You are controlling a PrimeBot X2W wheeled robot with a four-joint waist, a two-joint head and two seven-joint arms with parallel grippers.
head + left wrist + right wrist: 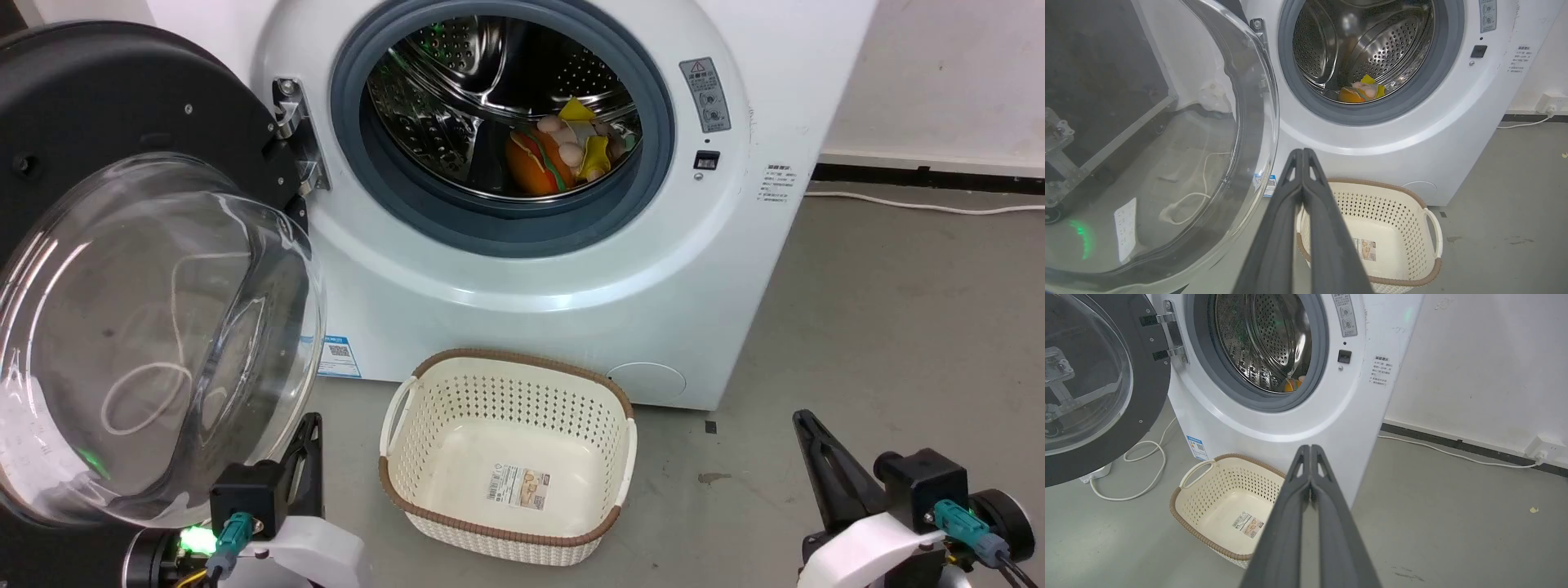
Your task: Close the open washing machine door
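Note:
The washing machine door (122, 147) stands swung wide open on the left, a round black door with a clear domed glass bowl (155, 343), hanging on a metal hinge (294, 135). It also shows as the washing machine door (1167, 163) and washing machine door (1098, 388) in the wrist views. My left gripper (1303, 152) is shut with nothing in it, low and just right of the glass bowl, apart from it. My right gripper (1310, 448) is shut and empty, low at the right, far from the door.
The white washing machine (571, 269) has its steel drum mouth (502, 106) open, with soft toys (563, 151) inside. A cream perforated basket (457, 408) sits on the grey floor before it. A white cable (1143, 465) lies beneath the door; a wall socket (1545, 447) is at the right.

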